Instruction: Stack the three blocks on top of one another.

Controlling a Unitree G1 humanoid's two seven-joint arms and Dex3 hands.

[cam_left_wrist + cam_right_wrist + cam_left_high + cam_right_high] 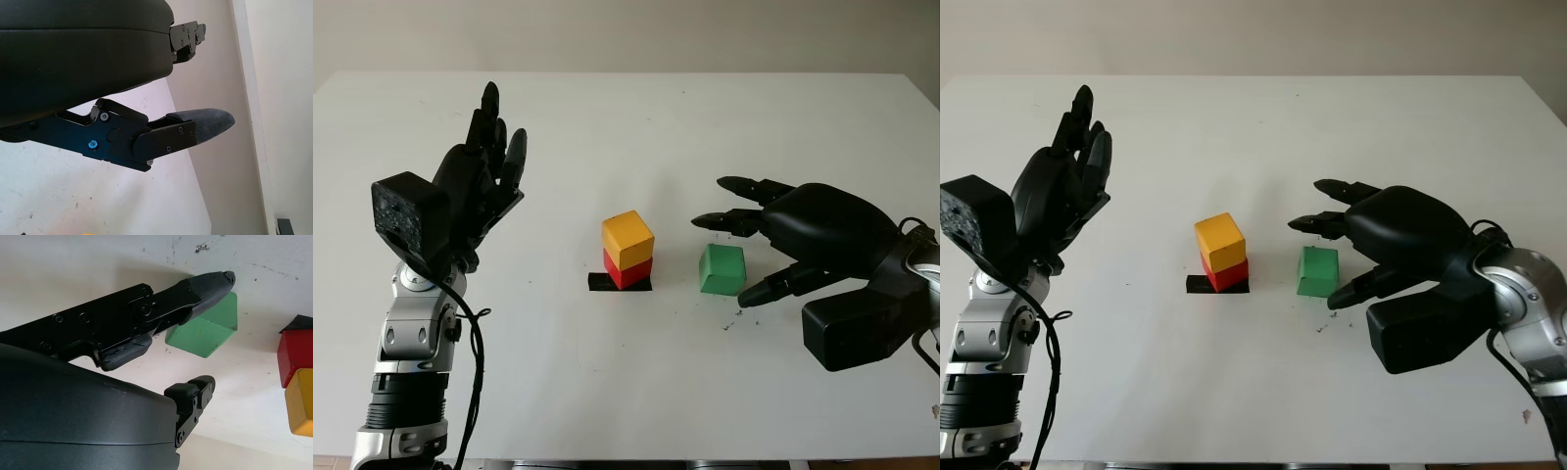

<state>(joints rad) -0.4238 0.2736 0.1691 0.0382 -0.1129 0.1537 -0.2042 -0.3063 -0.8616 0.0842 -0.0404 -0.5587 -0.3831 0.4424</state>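
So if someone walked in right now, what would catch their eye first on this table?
Probably the yellow block stacked on the red block at the middle of the white table, over a patch of black tape. Just to its right, the right hand is open around the green block, while the left hand is raised, open, at the left.

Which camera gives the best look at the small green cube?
The right wrist view: the green cube appears large, beside the right robot hand. Both eye views show it smaller on the white table.
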